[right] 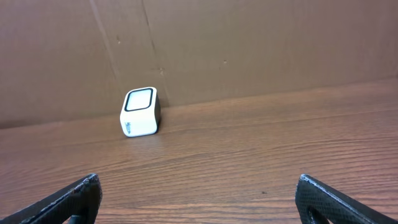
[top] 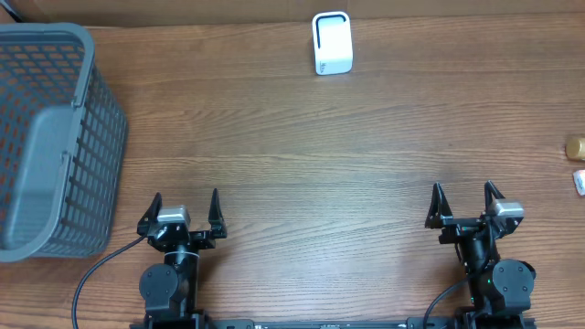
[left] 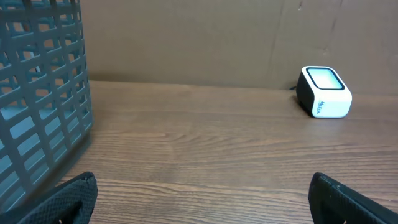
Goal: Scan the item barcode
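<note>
The barcode scanner [top: 332, 43] is sitting at the far edge of the table [top: 302, 155], well apart from both grippers and touching neither.

The left gripper [top: 186, 197] is holding its jaws spread wide with nothing between them. In its wrist view the dark fingertips [left: 71, 202] are showing only at the two lower corners, with bare wood between. The right gripper [top: 463, 190] is doing the same: jaws wide apart, gripping nothing, its fingers [right: 336, 199] framing an open stretch of tabletop. Both are hanging at the near edge of the table, pointing toward the far side, the left one near the left end and the right one near the right end.

Farther out, the scanner is standing as a small white box with a dark-rimmed window on its face. It is showing up to the right in the left wrist view and left of centre in the right wrist view, close against a brown cardboard wall [right: 249, 43].

A grey lattice basket [top: 96, 137] is standing at the left end of the table, just beyond the left gripper. At the right edge, a small gold-coloured object [top: 575, 146] and a small white object [top: 579, 181] are lying near each other, both cut off by the frame and too small to identify.
</note>
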